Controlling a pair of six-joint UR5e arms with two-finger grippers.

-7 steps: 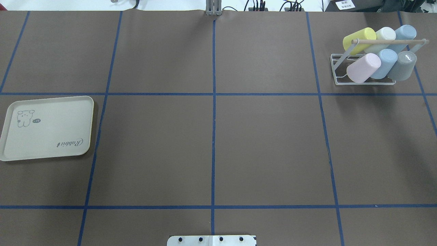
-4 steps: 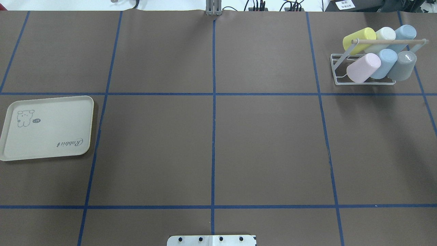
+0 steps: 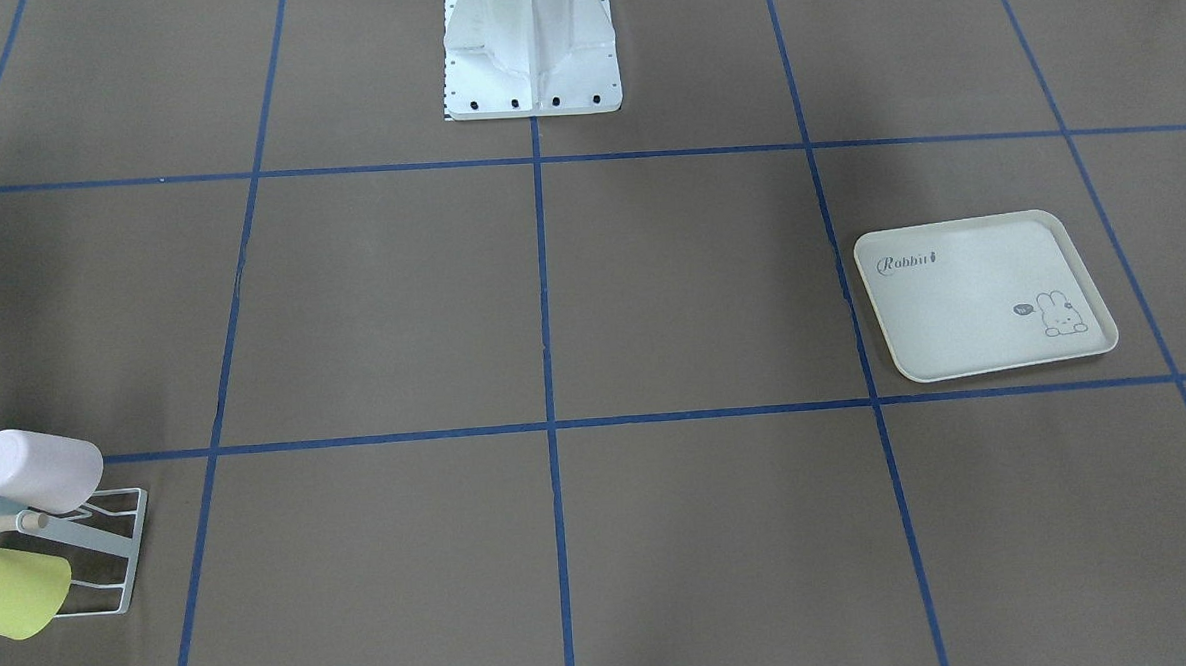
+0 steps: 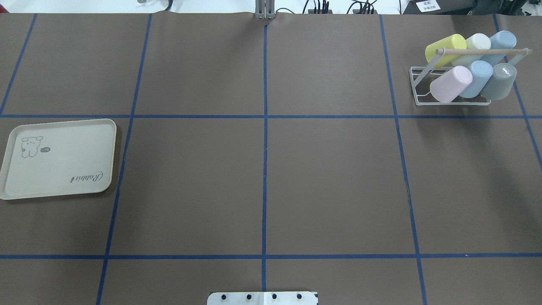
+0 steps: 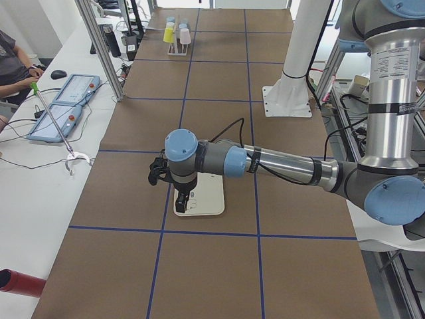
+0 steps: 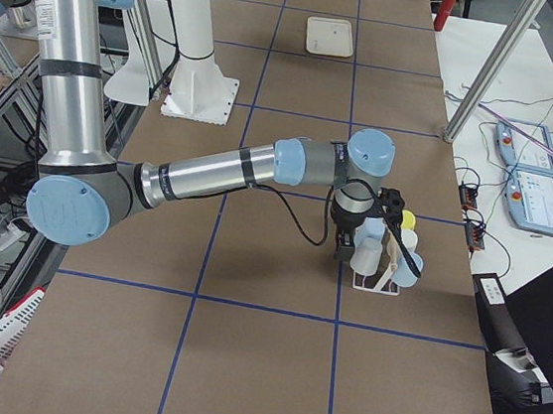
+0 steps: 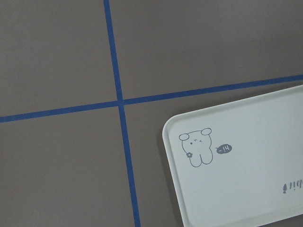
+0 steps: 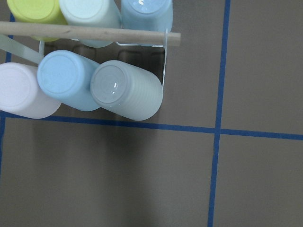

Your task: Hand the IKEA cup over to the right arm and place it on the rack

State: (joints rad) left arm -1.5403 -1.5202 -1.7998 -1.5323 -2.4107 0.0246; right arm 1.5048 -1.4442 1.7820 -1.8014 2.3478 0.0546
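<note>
The white wire rack [image 4: 417,91] with its wooden rod [image 4: 482,51] stands at the far right of the table. It holds several upturned cups, among them a grey cup [image 4: 499,80], a pink cup [image 4: 451,84] and a yellow cup [image 4: 444,47]. The right wrist view looks straight down on them, with the grey cup [image 8: 128,94] at the middle. My right gripper [image 6: 345,247] hangs just beside the rack [image 6: 373,283]. My left gripper [image 5: 178,196] hangs over the cream tray [image 5: 206,199]. I cannot tell whether either gripper is open or shut. No fingers show in the wrist views.
The cream rabbit tray [image 4: 63,169] lies at the left edge with nothing on it; it also shows in the left wrist view [image 7: 246,179]. The robot's white base [image 3: 530,45] stands at the near middle edge. Blue tape lines grid the brown table.
</note>
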